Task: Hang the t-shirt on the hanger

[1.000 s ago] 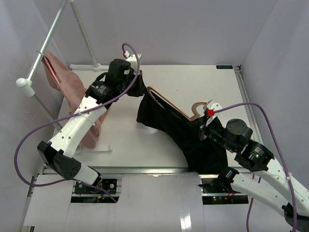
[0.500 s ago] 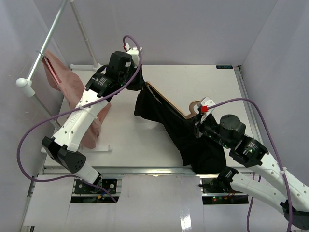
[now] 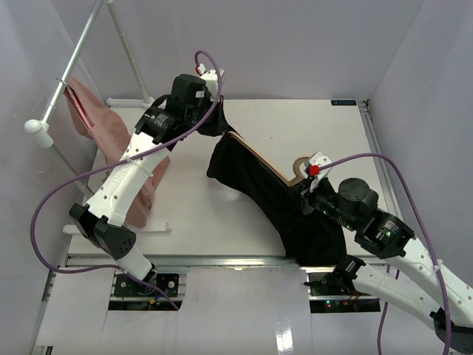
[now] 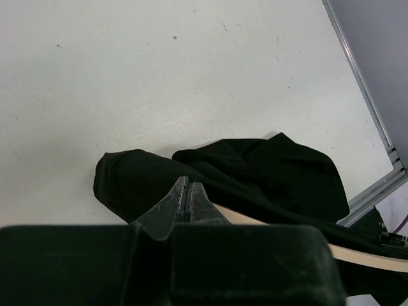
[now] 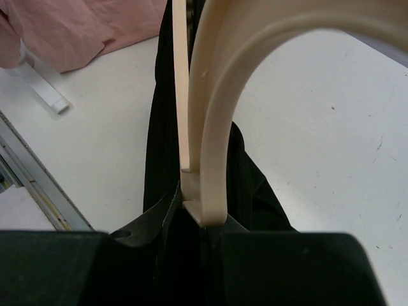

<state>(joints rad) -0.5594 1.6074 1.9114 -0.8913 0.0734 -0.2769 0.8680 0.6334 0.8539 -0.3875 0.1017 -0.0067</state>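
The black t-shirt (image 3: 259, 185) hangs stretched between my two grippers above the table. The tan wooden hanger (image 3: 259, 154) runs along its upper edge, mostly outside the cloth, with its hook showing near the right gripper. My left gripper (image 3: 220, 127) is shut on the t-shirt's far end; in the left wrist view the gripper (image 4: 187, 196) pinches black cloth (image 4: 274, 166) beside the hanger's bar (image 4: 245, 218). My right gripper (image 3: 305, 194) is shut on the hanger at the base of the hook (image 5: 213, 115), with the t-shirt (image 5: 162, 146) draped below it.
A pink garment (image 3: 111, 140) hangs from the grey metal rail (image 3: 74, 59) at the left; it also shows in the right wrist view (image 5: 83, 32) with the rack's white foot (image 5: 41, 86). The white table (image 3: 325, 126) has a metal edge at the right.
My left gripper has moved a little back and up, taking the t-shirt's far end with it. The right gripper with the hanger has shifted only slightly.
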